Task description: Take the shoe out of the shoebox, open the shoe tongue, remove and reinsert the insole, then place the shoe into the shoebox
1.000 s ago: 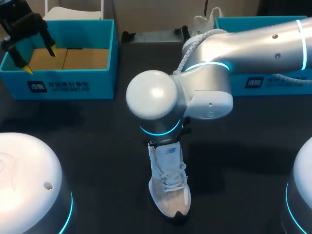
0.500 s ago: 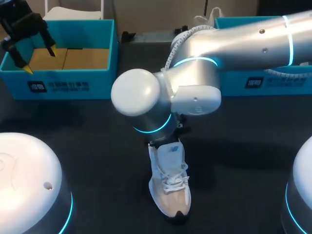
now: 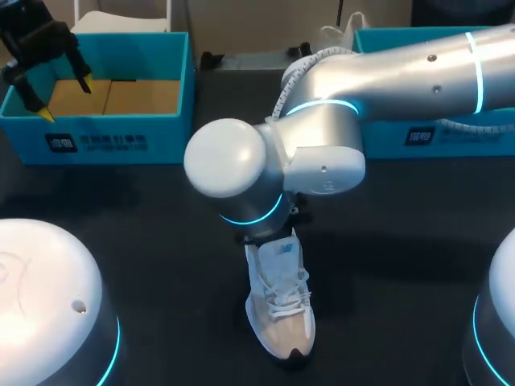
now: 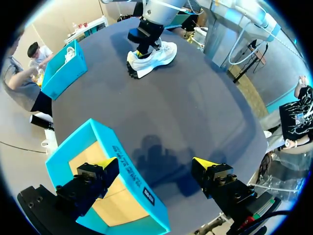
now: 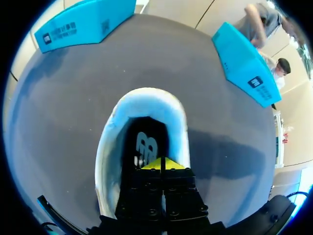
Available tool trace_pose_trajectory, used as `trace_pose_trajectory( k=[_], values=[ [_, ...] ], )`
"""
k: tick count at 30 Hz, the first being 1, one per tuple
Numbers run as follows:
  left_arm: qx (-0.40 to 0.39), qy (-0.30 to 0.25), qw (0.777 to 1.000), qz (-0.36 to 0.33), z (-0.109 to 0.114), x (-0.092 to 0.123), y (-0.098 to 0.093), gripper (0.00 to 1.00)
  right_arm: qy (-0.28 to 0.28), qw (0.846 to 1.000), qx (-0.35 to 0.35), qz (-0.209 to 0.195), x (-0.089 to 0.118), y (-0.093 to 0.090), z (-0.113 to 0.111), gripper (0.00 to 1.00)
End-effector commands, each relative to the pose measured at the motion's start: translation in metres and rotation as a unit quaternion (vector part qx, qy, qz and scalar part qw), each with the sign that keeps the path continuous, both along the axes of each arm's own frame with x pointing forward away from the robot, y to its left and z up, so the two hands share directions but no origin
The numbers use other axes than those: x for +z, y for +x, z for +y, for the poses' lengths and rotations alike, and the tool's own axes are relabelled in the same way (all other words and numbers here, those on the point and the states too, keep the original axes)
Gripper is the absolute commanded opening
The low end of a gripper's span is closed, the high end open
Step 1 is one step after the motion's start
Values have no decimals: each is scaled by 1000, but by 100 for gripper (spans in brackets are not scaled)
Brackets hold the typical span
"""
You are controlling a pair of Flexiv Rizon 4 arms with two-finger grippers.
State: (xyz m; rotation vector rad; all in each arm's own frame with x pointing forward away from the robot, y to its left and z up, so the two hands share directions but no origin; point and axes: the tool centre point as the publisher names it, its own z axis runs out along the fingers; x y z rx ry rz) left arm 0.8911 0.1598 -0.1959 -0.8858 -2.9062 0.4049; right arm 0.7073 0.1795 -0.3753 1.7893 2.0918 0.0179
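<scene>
White sneaker (image 3: 278,310) stands upright on its sole mid-tabletop (image 3: 145,209), well apart from the teal shoebox (image 3: 121,141) at far left. Prob. light, w/ a soft mesh upper, a stiffer sole and heel, and loose laces. It'd likely skid or tip if tugged, so best held by the heel collar. Insole (image 5: 146,144) looks thin and floppy, so I'd nip it at the heel edge and peel slowly. Right arm (image 3: 402,72) covers the heel. Right hand (image 5: 161,164) is down in the shoe opening, yellow tips pressed together just over the insole; can't tell if they pinch it. Left hand (image 4: 155,163) is spread wide, holding nothing, hanging over the shoebox's near wall.
</scene>
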Motion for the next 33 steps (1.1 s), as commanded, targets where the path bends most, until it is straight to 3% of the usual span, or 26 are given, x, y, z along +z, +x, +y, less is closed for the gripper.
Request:
trace_pose_trajectory(
  k=[1, 10, 19, 25, 33],
  values=[
    [0, 1, 1000, 0, 0, 0, 0, 100, -5, 1000, -17, -21, -3, -10, 1, 0],
    [0, 1, 1000, 0, 0, 0, 0, 100, 14, 999, -40, 32, -41, -6, -9, 0],
    [0, 1, 1000, 0, 0, 0, 0, 100, 53, 998, -22, 15, -28, -15, -1, 0],
    [0, 1, 1000, 0, 0, 0, 0, 100, 39, 999, -26, -6, -13, -19, -3, 0],
    [0, 1, 1000, 0, 0, 0, 0, 100, 90, 995, -21, 36, -40, -12, -5, 0]
  ],
)
